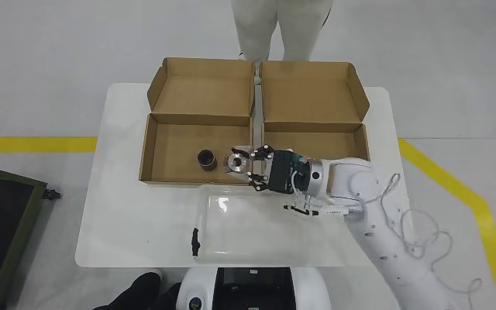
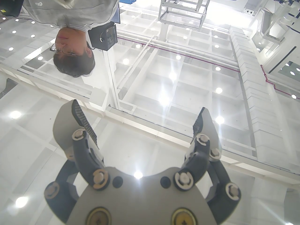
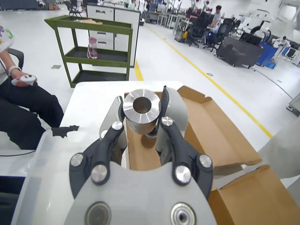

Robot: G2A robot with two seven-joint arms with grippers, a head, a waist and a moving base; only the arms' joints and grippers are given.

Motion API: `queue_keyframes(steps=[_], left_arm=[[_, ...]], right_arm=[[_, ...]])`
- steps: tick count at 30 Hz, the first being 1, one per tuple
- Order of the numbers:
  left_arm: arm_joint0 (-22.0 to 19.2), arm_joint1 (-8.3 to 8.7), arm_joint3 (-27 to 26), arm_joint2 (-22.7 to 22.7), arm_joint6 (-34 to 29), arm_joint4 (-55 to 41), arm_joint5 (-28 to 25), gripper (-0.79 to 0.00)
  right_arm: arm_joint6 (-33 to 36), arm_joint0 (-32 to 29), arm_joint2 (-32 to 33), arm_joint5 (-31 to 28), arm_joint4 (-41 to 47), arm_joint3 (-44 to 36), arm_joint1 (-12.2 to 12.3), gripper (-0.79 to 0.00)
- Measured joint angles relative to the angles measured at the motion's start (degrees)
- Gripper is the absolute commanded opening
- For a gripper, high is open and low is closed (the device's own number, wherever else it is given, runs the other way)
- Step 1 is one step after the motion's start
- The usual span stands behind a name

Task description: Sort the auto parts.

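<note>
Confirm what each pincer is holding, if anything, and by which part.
Right pincer grips the silver metal sleeve across its outer side wall, bore end exposed. Left pincer is open, holding nothing.

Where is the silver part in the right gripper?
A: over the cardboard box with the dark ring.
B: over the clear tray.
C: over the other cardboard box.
A: the right gripper holds the silver part over the box, beside the dark ring.
</note>
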Motion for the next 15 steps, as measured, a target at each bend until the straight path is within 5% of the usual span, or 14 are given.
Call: queue_keyframes(steps=[15], left_arm=[[0.0,0.0,0.0,0.0,0.0,0.0,0.0,0.0]], right_arm=[[7.08,9.47,-9.39,4.76,-2.2,13.05,-2.55,-0.785]])
